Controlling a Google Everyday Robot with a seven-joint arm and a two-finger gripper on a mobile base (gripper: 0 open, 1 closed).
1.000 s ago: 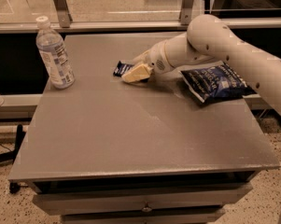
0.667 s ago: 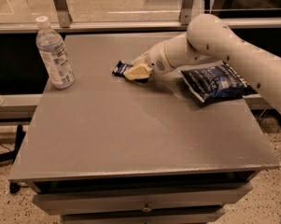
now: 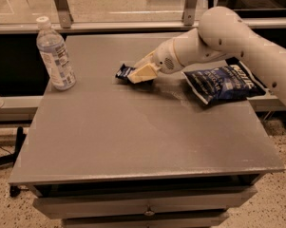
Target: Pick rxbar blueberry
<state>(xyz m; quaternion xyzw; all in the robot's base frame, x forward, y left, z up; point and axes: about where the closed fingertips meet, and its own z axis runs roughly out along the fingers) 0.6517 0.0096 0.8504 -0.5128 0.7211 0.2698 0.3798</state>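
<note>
The rxbar blueberry (image 3: 124, 72) is a small dark navy wrapper held tilted in my gripper just off the grey table (image 3: 133, 137), left of centre at the back. Only its left end shows; the rest is hidden in my gripper. My gripper (image 3: 141, 73), cream-coloured at the tip of the white arm (image 3: 218, 37), comes in from the right and sits low over the table, closed on the bar.
A clear water bottle (image 3: 55, 53) stands upright at the table's back left. A larger crinkled blue chip bag (image 3: 223, 83) lies at the right edge, under the arm. A metal rail and glass wall run behind the table.
</note>
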